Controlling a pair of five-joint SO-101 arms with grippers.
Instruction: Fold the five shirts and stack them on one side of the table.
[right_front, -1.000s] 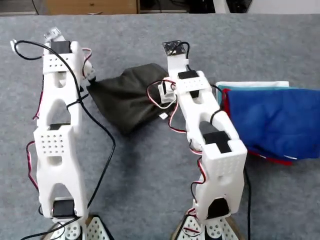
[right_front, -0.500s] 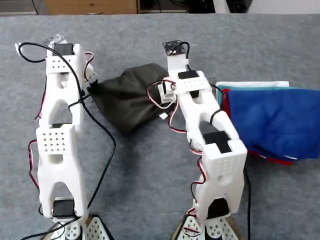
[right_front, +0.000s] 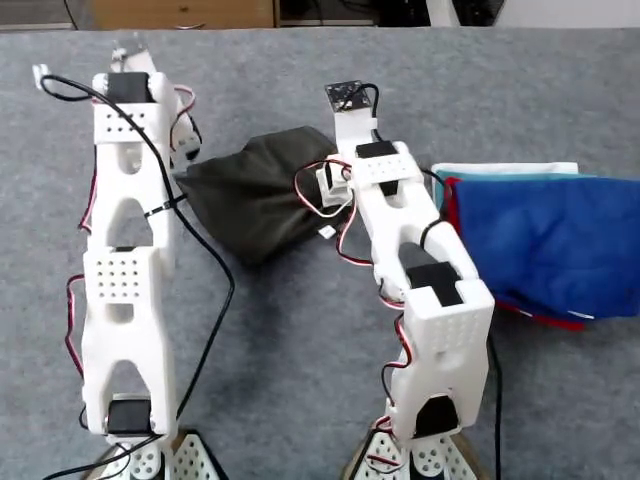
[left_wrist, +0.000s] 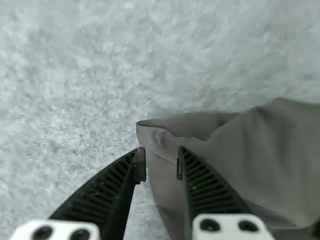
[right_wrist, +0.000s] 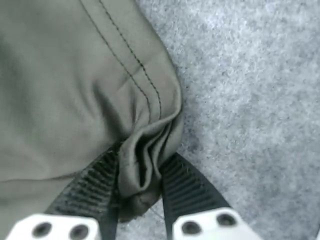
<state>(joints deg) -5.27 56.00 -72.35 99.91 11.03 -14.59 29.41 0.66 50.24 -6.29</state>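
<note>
A dark olive shirt (right_front: 250, 200) lies bunched on the grey table between my two arms. My left gripper (right_front: 184, 152) is at the shirt's left corner. In the left wrist view the left gripper (left_wrist: 160, 164) is part open over the folded edge of the olive shirt (left_wrist: 250, 150). My right gripper (right_front: 333, 182) is at the shirt's right edge. In the right wrist view the right gripper (right_wrist: 140, 172) pinches a bunch of the olive shirt (right_wrist: 75, 75). A stack of folded shirts with a blue one (right_front: 545, 240) on top lies at the right side.
Under the blue shirt, a red edge (right_front: 545, 317) and a white and teal edge (right_front: 500, 169) stick out. A black cable (right_front: 215, 290) hangs beside the left arm. Wooden furniture (right_front: 180, 12) stands past the table's far edge.
My left arm has risen a little. The right arm and the stack have not moved.
</note>
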